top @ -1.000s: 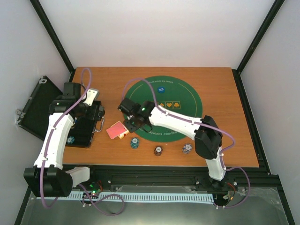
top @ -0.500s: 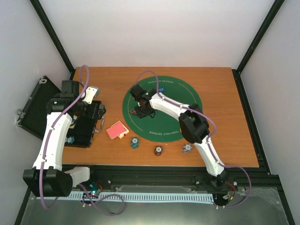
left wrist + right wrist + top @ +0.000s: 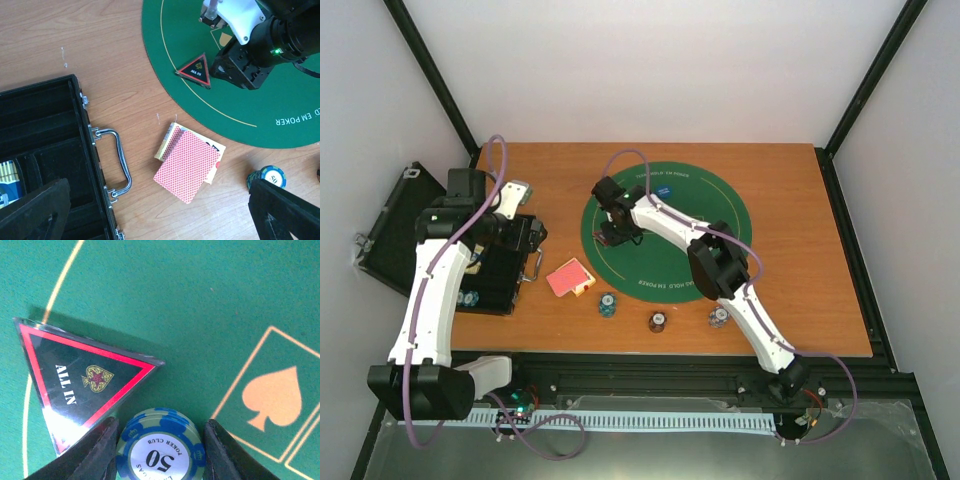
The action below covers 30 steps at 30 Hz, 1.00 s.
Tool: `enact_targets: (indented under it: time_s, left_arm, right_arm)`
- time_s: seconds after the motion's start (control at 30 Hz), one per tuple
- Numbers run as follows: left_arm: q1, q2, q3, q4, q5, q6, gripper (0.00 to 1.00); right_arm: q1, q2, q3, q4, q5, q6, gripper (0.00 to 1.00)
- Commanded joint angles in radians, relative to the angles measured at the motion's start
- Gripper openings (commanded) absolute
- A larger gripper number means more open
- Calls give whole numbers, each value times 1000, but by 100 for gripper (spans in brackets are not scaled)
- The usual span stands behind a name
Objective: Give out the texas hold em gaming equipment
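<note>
My right gripper (image 3: 161,450) is shut on a short stack of blue and green striped poker chips (image 3: 162,452) marked 50, low over the green round mat (image 3: 720,215). Just left of the chips a black red-edged triangle marker (image 3: 80,380) reading ALL IN lies flat on the mat. Red-backed playing cards (image 3: 187,165) lie on the wood between the mat and the case. My left gripper (image 3: 160,220) hangs open above them, nothing between its fingers. Three more chip stacks (image 3: 608,304) (image 3: 658,322) (image 3: 719,317) stand near the front edge. A blue button disc (image 3: 663,191) rests on the mat.
The black hinged case (image 3: 45,130) lies open at the left, its metal handle (image 3: 112,160) toward the cards. A few chips (image 3: 7,180) show inside it. Bare wooden table (image 3: 800,250) stretches to the right of the mat.
My right arm moved across the mat and down, carrying the chip stack to the triangle marker. The left arm shifted slightly.
</note>
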Motion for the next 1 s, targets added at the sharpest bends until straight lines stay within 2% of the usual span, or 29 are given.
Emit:
enact_targets:
  time_s: [0.0, 0.2, 0.37, 0.43, 0.57, 0.73, 0.97]
  left_arm:
    - [4, -17, 42, -23, 17, 21, 100]
    - [4, -24, 31, -23, 14, 27, 100]
    - [4, -26, 26, -26, 16, 21, 100]
    - [4, -30, 28, -29, 18, 20, 100]
    - [5, -30, 32, -37, 28, 12, 100]
    - [4, -42, 28, -42, 37, 7, 100]
    - [5, -74, -32, -25, 22, 31, 100]
  right_arm:
    - [3, 52, 59, 3, -45, 10, 29]
    - [5, 42, 54, -9, -34, 17, 31]
    - [3, -21, 31, -21, 4, 16, 58]
    - [4, -69, 15, -21, 15, 14, 64]
    - [25, -177, -3, -39, 89, 8, 68]
    - [100, -359, -206, 9, 109, 41, 69]
    - [298, -558, -538, 131, 95, 148, 84]
